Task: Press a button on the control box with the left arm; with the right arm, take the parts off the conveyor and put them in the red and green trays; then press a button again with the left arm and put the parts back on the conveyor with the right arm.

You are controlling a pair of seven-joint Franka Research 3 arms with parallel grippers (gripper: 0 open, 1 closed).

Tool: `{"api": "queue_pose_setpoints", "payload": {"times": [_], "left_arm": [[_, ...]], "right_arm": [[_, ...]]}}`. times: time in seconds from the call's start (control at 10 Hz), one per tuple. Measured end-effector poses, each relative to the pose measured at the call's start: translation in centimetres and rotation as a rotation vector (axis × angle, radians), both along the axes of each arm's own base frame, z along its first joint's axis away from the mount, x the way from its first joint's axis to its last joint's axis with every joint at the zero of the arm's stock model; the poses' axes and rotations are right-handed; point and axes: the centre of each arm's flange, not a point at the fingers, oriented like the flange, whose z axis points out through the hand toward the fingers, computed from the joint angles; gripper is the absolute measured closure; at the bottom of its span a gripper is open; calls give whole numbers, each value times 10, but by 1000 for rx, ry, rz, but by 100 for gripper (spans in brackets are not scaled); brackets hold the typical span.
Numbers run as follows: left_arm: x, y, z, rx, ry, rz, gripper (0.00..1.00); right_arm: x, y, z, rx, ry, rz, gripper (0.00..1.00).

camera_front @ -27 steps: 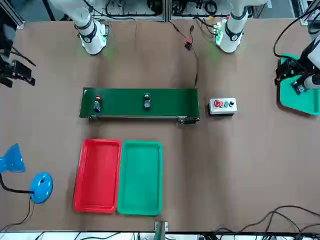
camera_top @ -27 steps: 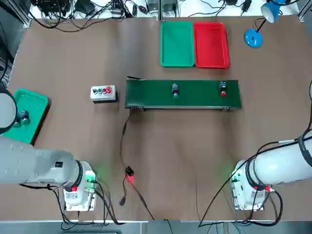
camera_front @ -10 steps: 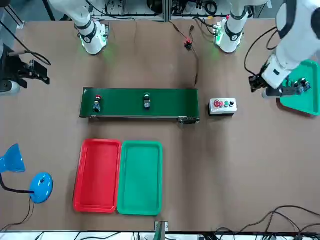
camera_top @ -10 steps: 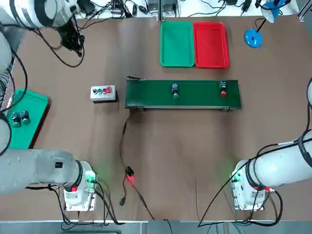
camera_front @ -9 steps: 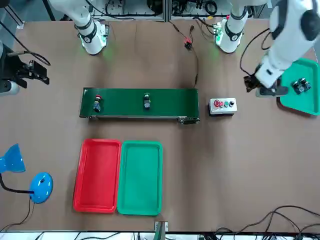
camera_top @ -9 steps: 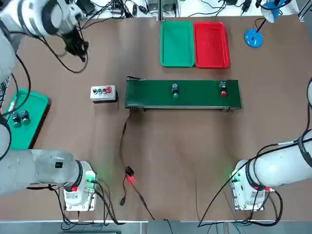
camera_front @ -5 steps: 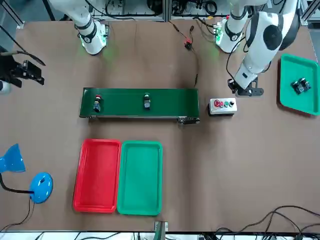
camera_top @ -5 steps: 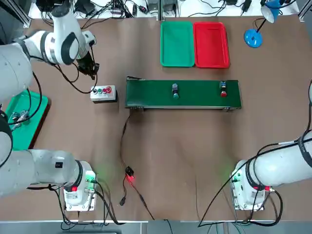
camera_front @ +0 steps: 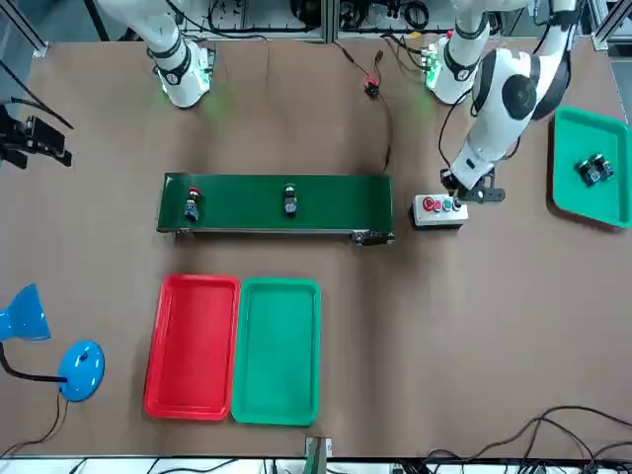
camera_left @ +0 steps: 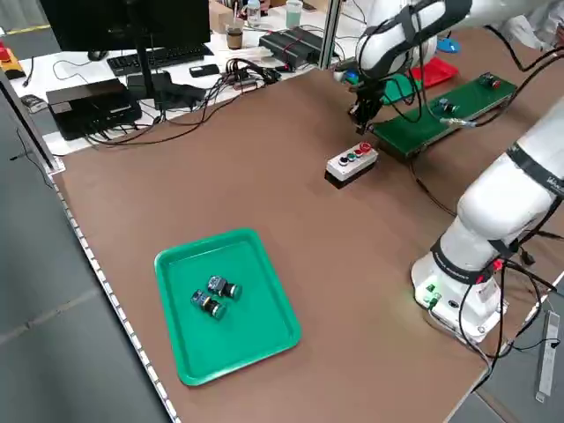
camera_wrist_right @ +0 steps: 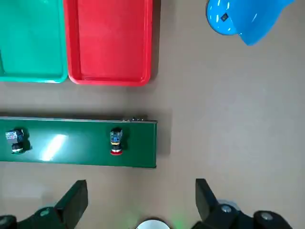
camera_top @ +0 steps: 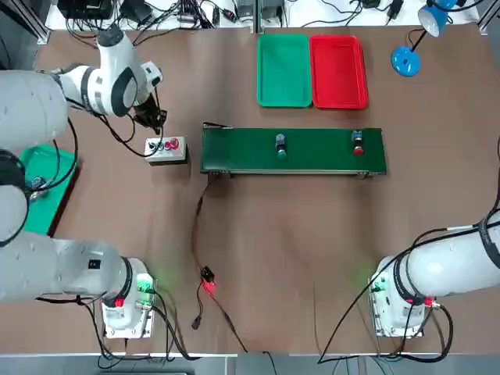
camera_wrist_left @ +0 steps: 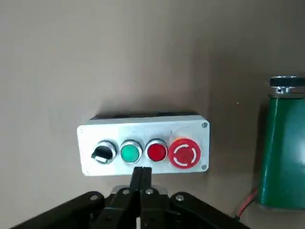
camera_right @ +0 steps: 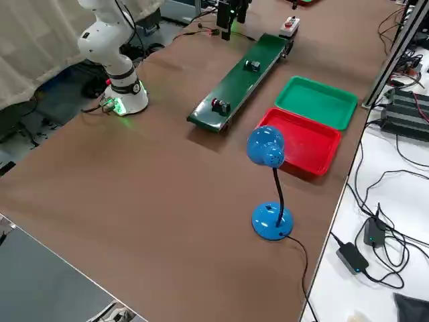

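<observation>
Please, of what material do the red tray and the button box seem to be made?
Red tray: probably smooth plastic, slightly glossy; it has even colour and softly rounded corners.
Button box: pale, satin face, perhaps metal with corner screws, though painted plastic is possible.

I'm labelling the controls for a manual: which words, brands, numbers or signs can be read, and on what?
Words, brands, numbers: none readable.
Sign: curved white arrows in a ring, on the large red button of the control box.
Too small to read: any print on the parts on the conveyor.
</observation>
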Motion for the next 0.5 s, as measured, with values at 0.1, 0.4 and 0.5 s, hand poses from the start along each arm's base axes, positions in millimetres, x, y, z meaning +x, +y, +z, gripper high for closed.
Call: {"api": "queue_pose_setpoints", "payload": {"times": [0.1, 0.4, 0.5], "left_arm": [[1, -4, -14, -4, 8, 5, 99], [2, -5, -33, -10, 25, 6, 99], [3, -5, -36, -12, 24, 6, 99]], "right_arm": [[0, 0, 0, 0, 0, 0, 0], [0, 1, 0, 0, 0, 1, 0], [0, 1, 0, 0, 0, 2, 0]]}}
